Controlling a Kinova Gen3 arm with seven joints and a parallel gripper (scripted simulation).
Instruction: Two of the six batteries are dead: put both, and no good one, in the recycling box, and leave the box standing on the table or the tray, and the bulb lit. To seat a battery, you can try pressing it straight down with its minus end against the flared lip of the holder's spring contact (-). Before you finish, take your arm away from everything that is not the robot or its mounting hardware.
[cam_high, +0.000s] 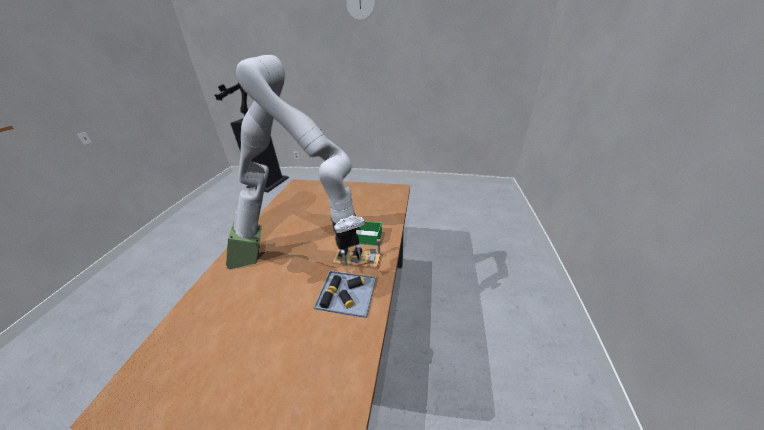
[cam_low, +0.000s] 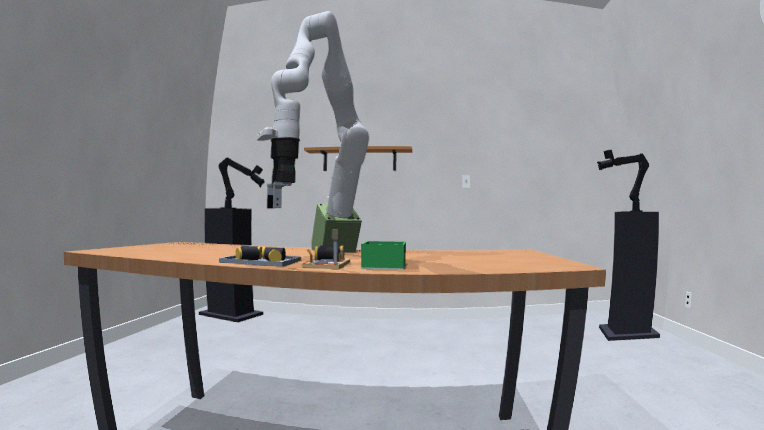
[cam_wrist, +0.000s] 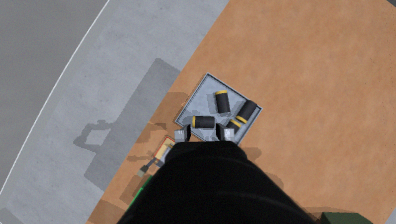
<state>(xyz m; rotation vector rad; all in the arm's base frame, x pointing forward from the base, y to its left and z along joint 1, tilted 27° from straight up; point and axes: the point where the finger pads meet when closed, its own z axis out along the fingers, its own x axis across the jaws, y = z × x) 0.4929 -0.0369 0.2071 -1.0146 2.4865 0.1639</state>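
A grey tray (cam_high: 344, 293) near the table's right edge holds several black batteries with yellow bands, lying loose; it also shows in the side view (cam_low: 260, 259) and in the wrist view (cam_wrist: 217, 107). One battery (cam_wrist: 204, 121) lies just beyond my fingertips in the wrist view. The battery holder (cam_low: 326, 262) stands between the tray and the green recycling box (cam_low: 383, 254), with one battery (cam_low: 323, 252) in it and a grey bulb post (cam_low: 335, 243). I cannot tell if the bulb is lit. My gripper (cam_low: 275, 200) hangs open and empty, well above the tray, pointing down.
The arm's green pedestal (cam_high: 243, 248) stands on the table's left side. The table's right edge runs close beside the tray, holder and box. Two black camera stands (cam_low: 634, 267) stand on the floor off the table.
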